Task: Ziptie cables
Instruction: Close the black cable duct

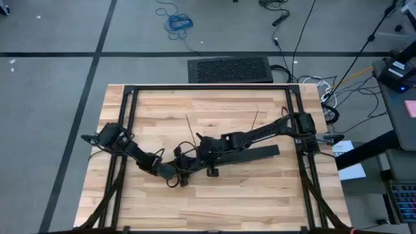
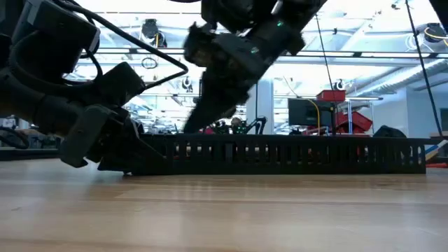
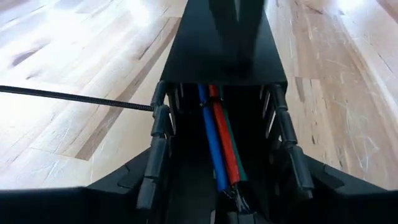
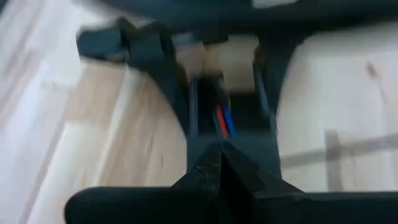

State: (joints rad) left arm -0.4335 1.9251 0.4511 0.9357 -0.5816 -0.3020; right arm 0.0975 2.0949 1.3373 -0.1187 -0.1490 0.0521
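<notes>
The black slotted bar point(image 1: 250, 155) lies on the table's middle. The cables point(image 3: 221, 146), blue, red and green, run along its open channel; farther along, a lid point(image 3: 217, 50) hides them. My left gripper point(image 1: 174, 171) is at the bar's left end. My right gripper point(image 1: 203, 148) hangs shut just above the channel point(image 4: 222, 121), pointing down and to the left point(image 2: 199, 119); I see nothing between its fingertips. One ziptie point(image 3: 74, 98), a thin ribbed strip, lies on the wood and reaches the bar's side wall. One more ziptie lies farther right. My left gripper has the bar's left end between its two fingers, one outside each slotted side wall point(image 3: 152, 165) point(image 3: 298, 165). The fingers come level from the table's left and lie along the bar. The bar rests flat on the table point(image 2: 280, 157).
The black frame rails point(image 1: 208, 88) run round the table's far and side edges. Bare wood point(image 1: 214, 201) lies between the bar and the near edge. A black mat point(image 1: 229, 69) and a blue cable coil point(image 1: 180, 23) lie on the floor beyond the table.
</notes>
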